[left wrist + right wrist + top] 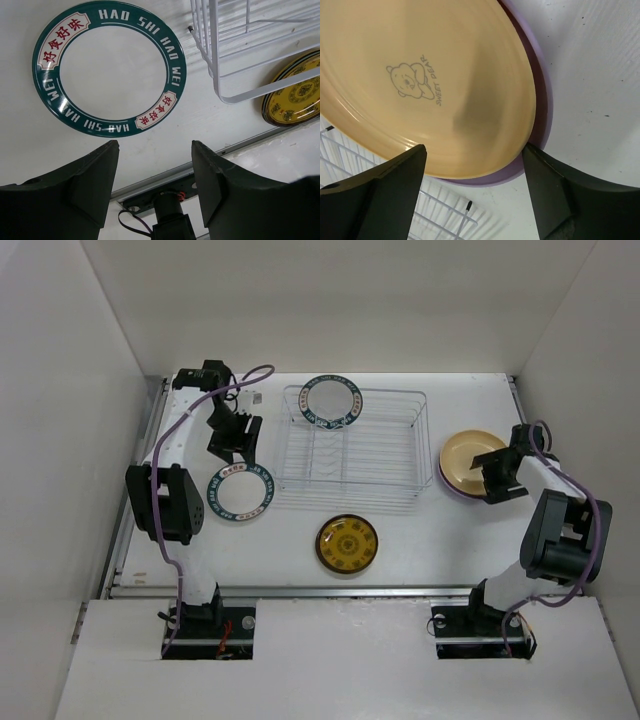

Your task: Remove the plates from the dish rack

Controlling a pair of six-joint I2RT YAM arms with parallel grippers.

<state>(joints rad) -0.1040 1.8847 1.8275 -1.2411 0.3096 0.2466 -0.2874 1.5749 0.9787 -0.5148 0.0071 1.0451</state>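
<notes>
The white wire dish rack (pixel 400 455) stands mid-table with one teal-rimmed white plate (pixel 331 401) upright at its far left end. A second teal-rimmed plate (pixel 240 492) lies flat left of the rack; it also shows in the left wrist view (pixel 107 67). A dark brown and yellow plate (pixel 347 543) lies in front of the rack. A tan plate (pixel 466 457) rests on a lilac plate (pixel 540 107) right of the rack. My left gripper (pixel 236 443) is open and empty just beyond the flat teal plate. My right gripper (pixel 503 480) is open and empty over the tan plate's near right edge (pixel 420 75).
White walls close in the table on three sides. A metal rail (pixel 330 589) runs along the near edge. The rack's corner (pixel 220 75) and the brown plate (pixel 295 92) show at the right of the left wrist view.
</notes>
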